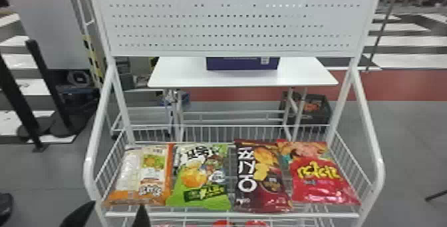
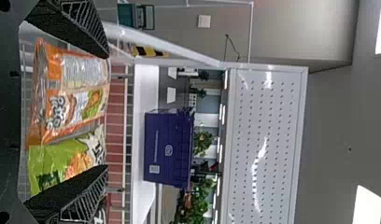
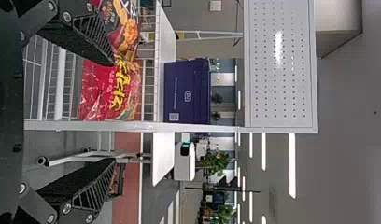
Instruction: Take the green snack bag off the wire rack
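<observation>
the green bag [image 1: 203, 176] lies in the wire basket of the white rack [image 1: 232, 214], second from the left in a row of four, its printed face up and its lower end near the front rail. on its left is the orange bag [image 1: 143, 176], a clear and orange packet; on its right, with a narrow gap between, the dark bag [image 1: 261, 176], and past that the red bag [image 1: 324, 183] at the right end. the left pincer [image 1: 111, 214] is at the bottom edge of the head view, before the rack's left front, below the orange bag. its fingers are spread with nothing pinched; in the left wrist view the orange bag and part of the green bag appear between them, and one finger partly hides the green bag. the right pincer [image 3: 113, 113] is in the right wrist view, also spread and empty, the red bag partly seen between its fingers along with a post of the rack. above the basket stands a pegboard [image 1: 232, 20] in the rack's frame. behind the rack is a white desk [image 1: 179, 76] with a purple box [image 1: 242, 64] on it, and a dark crate [image 1: 309, 110] sits on the floor [image 1: 412, 143] near the desk's right legs.
</observation>
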`<state>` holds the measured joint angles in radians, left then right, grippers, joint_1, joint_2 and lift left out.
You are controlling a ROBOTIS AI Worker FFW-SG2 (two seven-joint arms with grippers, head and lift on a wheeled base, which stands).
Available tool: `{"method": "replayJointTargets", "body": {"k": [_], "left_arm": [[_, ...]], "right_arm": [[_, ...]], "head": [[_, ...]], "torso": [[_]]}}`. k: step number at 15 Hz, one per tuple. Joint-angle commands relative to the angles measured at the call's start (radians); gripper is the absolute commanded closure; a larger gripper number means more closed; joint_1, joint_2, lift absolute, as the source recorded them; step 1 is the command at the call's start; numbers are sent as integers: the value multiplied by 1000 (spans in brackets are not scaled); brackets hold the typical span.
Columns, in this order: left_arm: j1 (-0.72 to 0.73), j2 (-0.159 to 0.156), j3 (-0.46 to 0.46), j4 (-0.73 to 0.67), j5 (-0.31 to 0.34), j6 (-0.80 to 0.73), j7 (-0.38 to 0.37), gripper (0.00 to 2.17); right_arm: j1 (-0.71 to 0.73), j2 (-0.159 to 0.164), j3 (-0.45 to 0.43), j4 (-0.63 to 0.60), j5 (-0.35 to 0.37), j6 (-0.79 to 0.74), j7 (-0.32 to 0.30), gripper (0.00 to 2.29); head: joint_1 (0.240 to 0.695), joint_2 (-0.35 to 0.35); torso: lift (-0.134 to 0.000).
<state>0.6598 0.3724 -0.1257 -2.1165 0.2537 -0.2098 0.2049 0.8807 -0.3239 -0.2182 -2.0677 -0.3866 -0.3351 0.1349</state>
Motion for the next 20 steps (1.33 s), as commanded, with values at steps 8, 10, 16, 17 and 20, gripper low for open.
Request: {"method": "replayJointTargets", "body": {"k": [8, 10, 16, 17, 20], "left_arm": [[-539, -147, -338, 357, -47, 372, 30, 43], [-583, -162, -354, 412, -47, 384, 31, 43], [-674, -178, -356, 543, -45, 396, 39, 43], [-681, -179, -353, 555, -45, 402, 39, 46], [-683, -178, -345, 563, -47, 436, 39, 350]], "right_arm": [[1, 13, 2, 1, 8, 0, 0, 174], [0, 13, 2, 3, 9, 0, 0, 174], [-2, 11, -1, 5, 8, 0, 0, 174], [-2, 11, -1, 5, 8, 0, 0, 174], [-3, 11, -3, 6, 8, 0, 0, 174]], "head": [[499, 0], [499, 0], [499, 0], [499, 0], [499, 0]], "torso": [[0], [0], [0], [0], [0]]}}
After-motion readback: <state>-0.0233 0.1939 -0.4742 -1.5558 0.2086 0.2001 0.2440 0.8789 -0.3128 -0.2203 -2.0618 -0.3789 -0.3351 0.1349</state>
